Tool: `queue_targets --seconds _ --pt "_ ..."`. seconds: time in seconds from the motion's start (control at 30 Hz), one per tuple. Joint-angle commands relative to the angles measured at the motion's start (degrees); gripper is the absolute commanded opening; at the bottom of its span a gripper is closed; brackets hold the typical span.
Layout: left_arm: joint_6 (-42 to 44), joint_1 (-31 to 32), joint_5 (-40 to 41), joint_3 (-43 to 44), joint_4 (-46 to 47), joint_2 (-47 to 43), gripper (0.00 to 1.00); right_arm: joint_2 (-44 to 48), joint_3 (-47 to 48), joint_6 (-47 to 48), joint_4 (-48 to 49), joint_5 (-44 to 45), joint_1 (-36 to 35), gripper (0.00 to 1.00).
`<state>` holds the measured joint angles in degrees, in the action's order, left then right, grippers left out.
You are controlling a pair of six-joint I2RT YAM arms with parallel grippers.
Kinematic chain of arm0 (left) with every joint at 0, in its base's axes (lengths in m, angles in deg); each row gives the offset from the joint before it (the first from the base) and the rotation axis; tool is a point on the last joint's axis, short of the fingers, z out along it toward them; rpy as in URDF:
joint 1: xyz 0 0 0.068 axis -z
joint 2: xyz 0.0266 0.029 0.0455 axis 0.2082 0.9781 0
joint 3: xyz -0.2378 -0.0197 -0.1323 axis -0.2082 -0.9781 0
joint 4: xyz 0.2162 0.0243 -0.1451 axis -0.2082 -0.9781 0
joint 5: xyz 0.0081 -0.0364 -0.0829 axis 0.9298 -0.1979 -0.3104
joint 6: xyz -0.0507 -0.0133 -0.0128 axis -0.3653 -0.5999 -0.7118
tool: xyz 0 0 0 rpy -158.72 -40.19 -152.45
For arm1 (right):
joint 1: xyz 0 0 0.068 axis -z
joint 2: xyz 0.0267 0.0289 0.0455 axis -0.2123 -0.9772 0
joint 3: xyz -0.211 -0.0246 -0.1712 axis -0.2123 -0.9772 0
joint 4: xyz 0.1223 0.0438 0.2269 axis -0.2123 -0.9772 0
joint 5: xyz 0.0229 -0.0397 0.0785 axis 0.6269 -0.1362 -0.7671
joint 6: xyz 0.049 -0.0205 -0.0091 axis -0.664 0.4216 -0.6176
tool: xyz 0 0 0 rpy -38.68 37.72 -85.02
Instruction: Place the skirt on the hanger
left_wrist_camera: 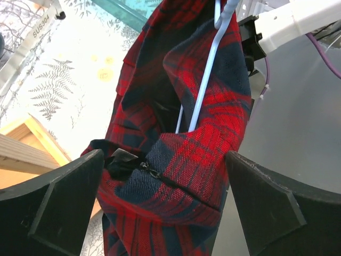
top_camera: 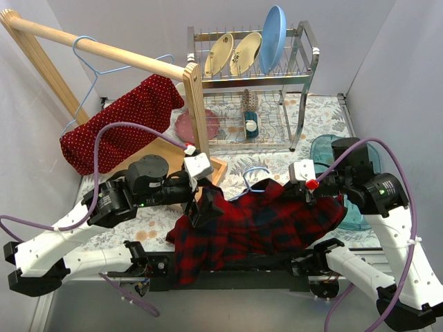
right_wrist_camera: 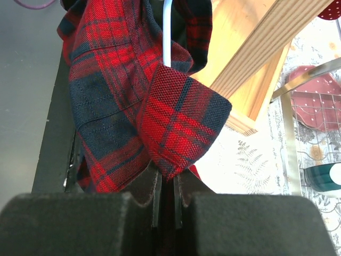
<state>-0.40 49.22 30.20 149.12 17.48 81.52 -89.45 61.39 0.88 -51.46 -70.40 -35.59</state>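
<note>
Skirt (top_camera: 121, 124) held: right fingers (right_wrist_camera: 145, 188) pinch the plaid cloth (top_camera: 256, 225), left fingers (left_wrist_camera: 58, 205) gape wide, so releasing it likely comes next.

The other cloth, small, red fabric w/ tiny white dots, is draped on a thin light-blue wire hanger (top_camera: 94, 69), slanting from upper right down to lower left; hanger hook sits over the wooden rail (top_camera: 104, 50), approx. mid-length
</note>
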Motion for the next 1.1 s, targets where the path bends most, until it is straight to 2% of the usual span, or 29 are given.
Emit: queue_targets --seconds 0.0,0.1,0.23,0.37,0.5,0.57,0.6,0.63,0.67,0.7,0.73,0.8,0.97,1.07 --pt "-0.4 -0.1 2.2 6.5 -5.1 -0.6 0.98 1.0 0.1 -2.8 5.6 -2.0 0.3 0.01" --pt "-2.5 -0.1 3.3 6.2 -9.8 -1.8 0.98 0.9 0.5 -3.4 6.1 -1.6 0.6 0.01" --pt "-5.4 -0.1 0.9 -1.0 -11.3 -3.3 0.98 0.3 1.5 -4.0 6.3 -1.6 1.3 0.01" --pt "-4.2 -0.1 3.8 -5.6 -9.9 -3.5 0.98 -0.3 2.6 -3.9 5.9 -3.0 2.0 0.01" --pt "-0.7 -0.1 5.2 -5.6 -6.5 -2.4 0.96 -0.1 2.3 -3.8 5.5 -3.8 2.3 0.01" --pt "0.7 -0.1 4.5 -4.9 -4.5 -0.7 0.83 -0.1 2.0 -3.8 5.5 -4.4 2.6 0.01" --pt "1.2 -0.1 3.0 -3.8 -4.3 0.2 0.71 -0.1 1.6 -3.9 5.5 -4.6 2.8 0.01" --pt "1.5 -0.1 2.4 -3.3 -4.3 2.1 0.42 -0.1 1.5 -3.9 5.6 -4.7 2.9 0.01" --pt "1.9 -0.1 2.2 -2.9 -4.5 2.9 0.20 0.0 1.5 -4.0 5.5 -4.8 2.9 0.01" --pt "2.1 -0.1 1.8 -2.4 -4.8 3.6 0.04 -0.1 1.5 -4.1 5.5 -4.7 2.9 0.01" --pt "2.2 -0.1 2.1 -2.2 -5.2 3.9 0.00 0.2 1.5 -4.3 5.6 -4.4 3.2 0.01" --pt "2.1 -0.1 3.0 -2.6 -5.6 3.2 0.00 0.3 1.7 -4.3 5.4 -2.5 3.1 0.01" --pt "1.0 -0.1 9.0 -4.3 -5.8 -4.9 0.00 -1.1 2.4 -3.0 1.8 2.6 3.1 0.02" --pt "0.3 -0.1 12.6 -4.4 -6.7 -8.8 0.00 -2.7 2.9 -1.2 -0.2 5.8 3.2 0.10"
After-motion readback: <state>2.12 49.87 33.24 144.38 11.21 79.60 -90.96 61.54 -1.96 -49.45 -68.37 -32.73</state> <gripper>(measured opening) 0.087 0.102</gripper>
